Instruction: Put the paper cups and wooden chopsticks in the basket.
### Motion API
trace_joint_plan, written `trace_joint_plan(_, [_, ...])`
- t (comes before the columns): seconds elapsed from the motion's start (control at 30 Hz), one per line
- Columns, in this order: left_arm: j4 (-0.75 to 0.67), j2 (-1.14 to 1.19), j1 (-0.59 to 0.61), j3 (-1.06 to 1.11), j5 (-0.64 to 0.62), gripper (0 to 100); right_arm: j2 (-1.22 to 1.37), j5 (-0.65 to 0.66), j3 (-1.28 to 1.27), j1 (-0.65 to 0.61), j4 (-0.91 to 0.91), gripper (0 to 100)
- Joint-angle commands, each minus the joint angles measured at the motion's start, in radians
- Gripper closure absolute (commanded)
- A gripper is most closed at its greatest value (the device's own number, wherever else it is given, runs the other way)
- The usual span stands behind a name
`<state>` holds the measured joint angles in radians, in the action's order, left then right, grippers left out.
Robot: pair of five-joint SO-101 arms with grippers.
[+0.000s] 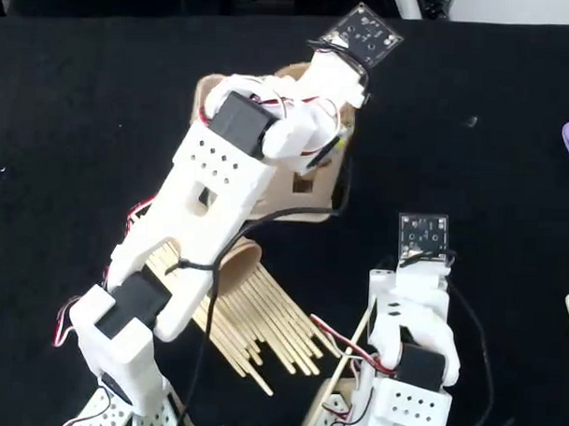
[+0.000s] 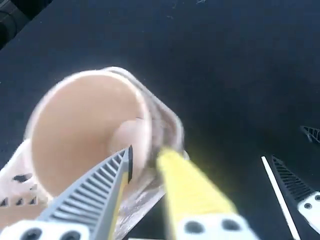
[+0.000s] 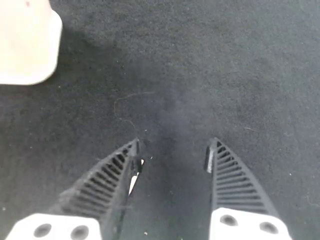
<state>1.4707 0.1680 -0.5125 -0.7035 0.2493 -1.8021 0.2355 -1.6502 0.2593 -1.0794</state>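
step in hand, as judged: the held paper cup (image 2: 85, 130) is to be released into the basket (image 1: 317, 205).

left gripper (image 2: 146, 152) is closed on the cup's wall at the rim, with the grey finger inside and the yellow finger outside. the cup is held tilted, mouth toward the wrist camera. in the high view the left arm is stretched out over the basket. a pale perforated wall, likely the basket's, is seen just beside the cup's lower edge. whether the cup's base is already inside the basket's rim cannot be told.

to be done well:
- the cup should be brought fully over the basket's interior before the jaws are opened.
- it should be lowered first, so it isn't dropped onto the rim and tipped out.
- only a thin paper wall is pinched, so the grip shouldn't be tightened.
- a small clean opening is advised, then a straight lift, so the cup isn't dragged back out by the inner finger.

left outside the basket:
- a second paper cup (image 1: 241, 263) lies on its side between the basket and the spread of wooden chopsticks (image 1: 262, 329).
- one stray chopstick (image 1: 350, 351) lies further from the basket, beside the right arm.

right gripper (image 3: 172, 147) is spread wide over the black cloth (image 3: 240, 75), with nothing held.
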Motion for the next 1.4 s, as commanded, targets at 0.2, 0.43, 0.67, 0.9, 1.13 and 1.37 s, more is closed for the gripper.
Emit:
trace_joint_plan(0.2, [0.087, -0.126, -0.053, -0.048, 0.005, 84, -0.09, 0.009, 0.005, 0.015, 0.021, 78.3])
trace_joint_plan(0.43, [0.08, -0.1, -0.051, -0.058, 0.011, 83, -0.09, 0.009, 0.005, 0.015, 0.02, 78.3])
trace_joint_plan(0.67, [-0.055, -0.106, 0.102, -0.134, -0.018, 90, -0.09, 0.009, 0.005, 0.015, 0.02, 78.3])
trace_joint_plan(0.9, [-0.196, -0.037, 0.248, -0.004, -0.193, 97, -0.09, 0.009, 0.005, 0.015, 0.02, 78.3])
trace_joint_plan(1.13, [-0.341, -0.008, 0.246, 0.084, -0.199, 97, -0.09, 0.009, 0.005, 0.015, 0.021, 78.3])
trace_joint_plan(1.37, [-0.377, 0.037, 0.174, 0.162, -0.195, 97, -0.09, 0.009, 0.005, 0.015, 0.021, 78.3])
